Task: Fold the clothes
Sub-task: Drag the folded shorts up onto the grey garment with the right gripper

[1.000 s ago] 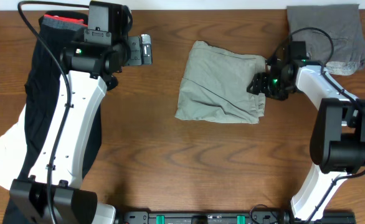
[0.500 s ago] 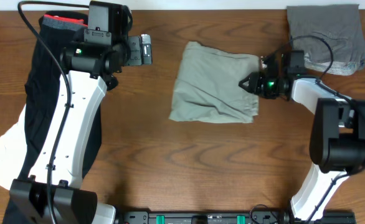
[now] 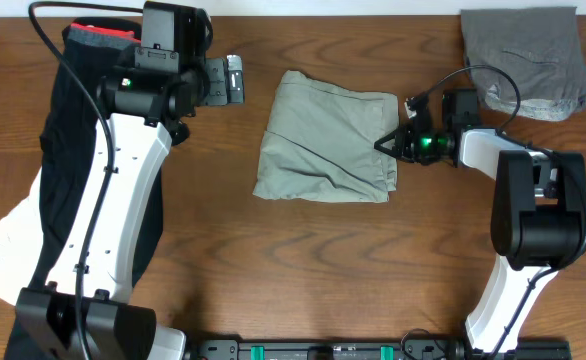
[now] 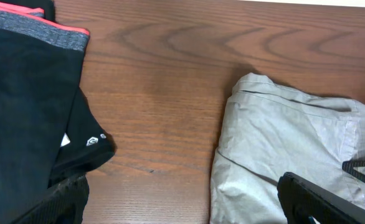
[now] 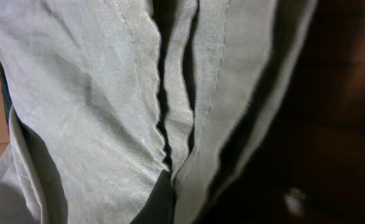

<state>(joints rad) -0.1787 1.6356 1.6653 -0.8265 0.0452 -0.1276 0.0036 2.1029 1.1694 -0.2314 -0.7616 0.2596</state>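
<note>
Trousers (image 3: 323, 140), pale khaki-green, folded into a rough, wrinkled rectangle. Seen from overhead, they lie flat on the wooden table (image 3: 303, 270), a little toward 12 o'clock of its middle.
Grey garment (image 3: 526, 55), darker, folded: far corner at 1 o'clock, well apart from the trousers.
Black garment (image 3: 58, 180) with a grey waistband (image 3: 101, 38) edged in red: along the 9 o'clock side, partly under the left arm.
Right gripper (image 3: 385, 144): tip touching the trousers' 3 o'clock edge, jaws closed together. A thin fold of cloth is nipped between them.
Left gripper (image 3: 230, 79): toward 10 o'clock of the trousers and apart from them, jaws spread wide.

Left wrist view. Trousers (image 4: 294, 149) at 4 o'clock, with a stitched edge along their upper side. Black garment (image 4: 27, 106) at 9 o'clock, its waistband (image 4: 20, 25) at 11 o'clock and a small white logo (image 4: 94, 141) near its edge. Bare table (image 4: 164, 93) lies between them. Two dark fingers (image 4: 313, 199) show at 5 and 7 o'clock, far apart.

Right wrist view. Trousers cloth (image 5: 108, 106) fills about two thirds of the view, very close. Seams and a deep crease run from 12 to 6 o'clock. Heavy shadow lies from 3 to 5 o'clock. The jaws cannot be made out here.
</note>
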